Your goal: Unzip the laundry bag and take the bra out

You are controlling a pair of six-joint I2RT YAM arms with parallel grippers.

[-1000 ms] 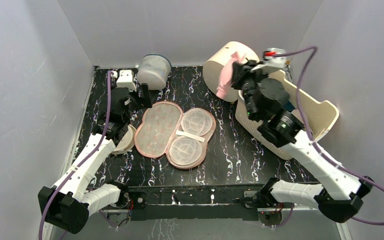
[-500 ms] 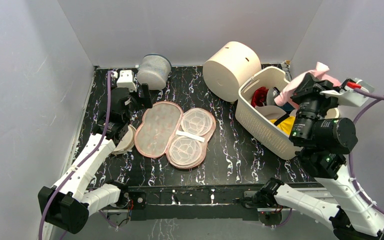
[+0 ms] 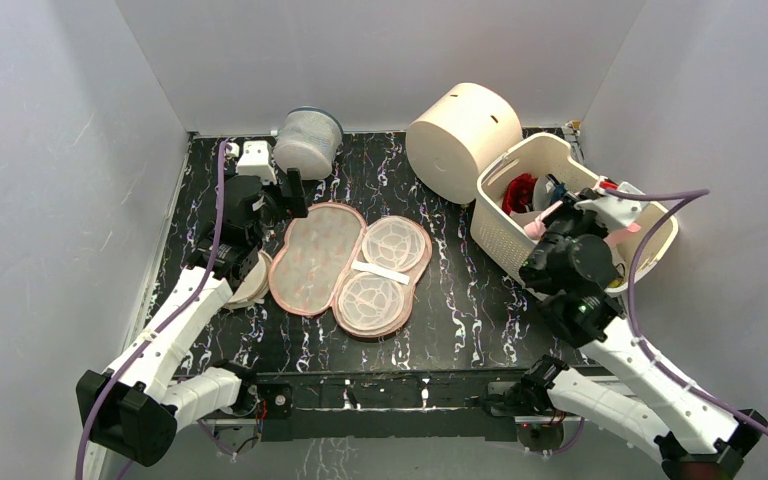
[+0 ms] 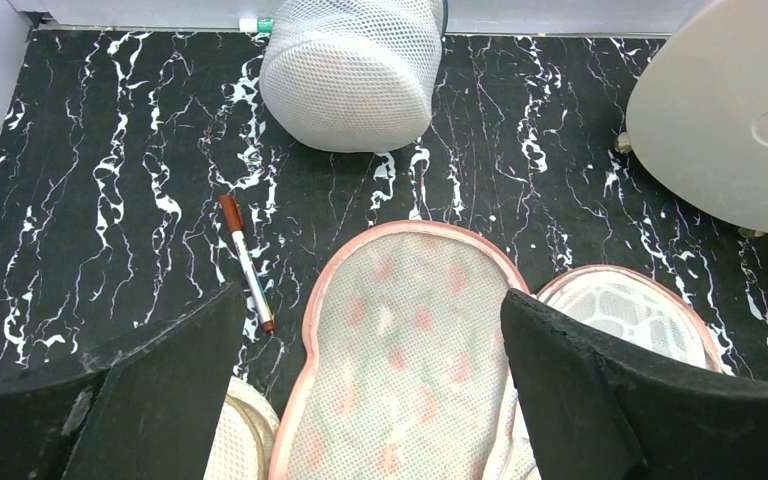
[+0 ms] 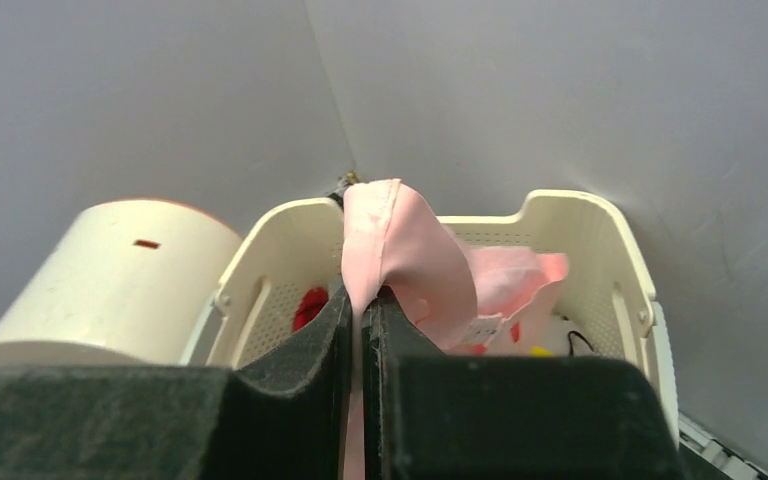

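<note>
The laundry bag (image 3: 316, 257) lies unzipped and spread flat in two halves on the black marbled table, its salmon patterned half on the left and its pale lined half on the right. It also shows in the left wrist view (image 4: 410, 340). My left gripper (image 3: 282, 195) is open and empty high above the bag's far left end (image 4: 380, 400). My right gripper (image 3: 557, 217) is shut on the pale-pink bra (image 5: 410, 250) and holds it over the cream basket (image 3: 500, 238). Only pink bits of the bra (image 3: 535, 228) show in the top view.
The basket (image 5: 580, 200) holds red and yellow garments. A big cream cylinder (image 3: 460, 125) lies beside it. A mesh cylinder (image 3: 308, 140) stands at the back left, a pen (image 4: 247, 262) lies near it, and a round beige disc (image 3: 250, 280) lies left of the bag.
My right arm has swung the bra from beside the cream cylinder to the right and then lowered it over the basket. The left arm has barely moved.
</note>
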